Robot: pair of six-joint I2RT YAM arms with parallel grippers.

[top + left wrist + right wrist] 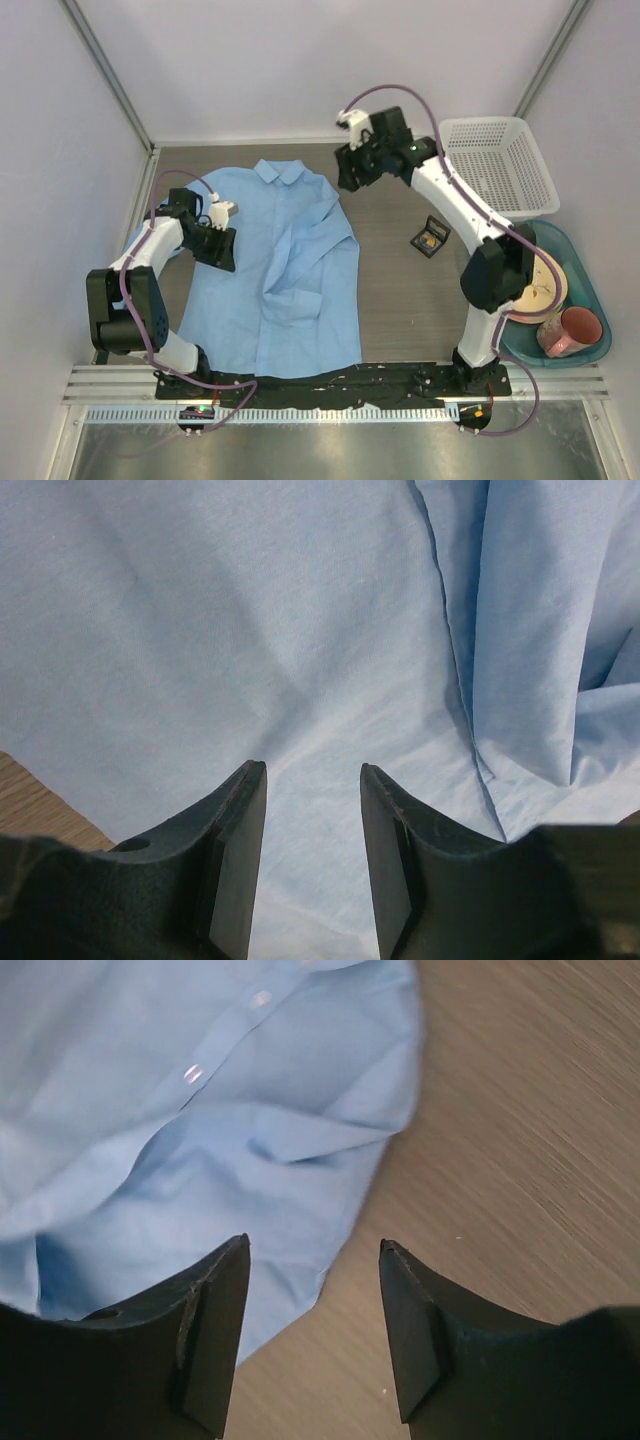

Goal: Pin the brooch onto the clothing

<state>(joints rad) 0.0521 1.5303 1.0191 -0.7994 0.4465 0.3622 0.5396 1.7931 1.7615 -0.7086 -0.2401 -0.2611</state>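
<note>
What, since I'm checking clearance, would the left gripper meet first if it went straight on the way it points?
Likely the light blue shirt: plain fabric fills the view ahead of the open left gripper, though depth is unclear.

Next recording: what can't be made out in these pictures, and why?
Brooch: top view, only an orange speck in the black case, too small to confirm; outside both wrist views.
Shirt: top view, the left arm covers its sleeve on that side.
Plate: top view, partly behind the right arm.
</note>
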